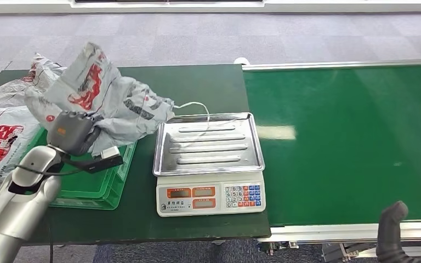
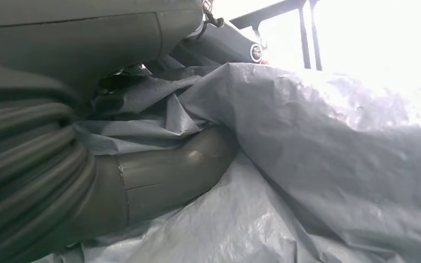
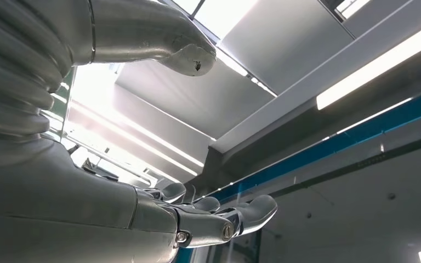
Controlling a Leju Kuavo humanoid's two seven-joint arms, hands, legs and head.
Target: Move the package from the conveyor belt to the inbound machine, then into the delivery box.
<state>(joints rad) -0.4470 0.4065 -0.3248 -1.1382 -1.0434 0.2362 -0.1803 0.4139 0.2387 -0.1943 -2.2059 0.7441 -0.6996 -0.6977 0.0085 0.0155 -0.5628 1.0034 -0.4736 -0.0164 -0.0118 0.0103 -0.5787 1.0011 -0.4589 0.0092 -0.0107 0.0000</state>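
The package (image 1: 107, 93) is a crumpled grey plastic mail bag with red print. It stands bunched up over the green delivery box (image 1: 96, 189) at the table's left. My left hand (image 1: 72, 132) grips its lower part; in the left wrist view the thumb (image 2: 170, 170) is tucked into the grey folds of the package (image 2: 318, 164). The scale with a steel pan (image 1: 208, 145), the inbound machine, sits bare beside the box. My right hand (image 1: 392, 230) is low at the conveyor's near edge; in the right wrist view its fingers (image 3: 225, 219) are spread and hold nothing.
Two more grey bags (image 1: 3, 142) (image 1: 16, 87) lie at the table's far left. The green conveyor belt (image 1: 351, 137) runs along the right, bare of packages. A thin white cord (image 1: 197, 107) lies behind the scale's pan.
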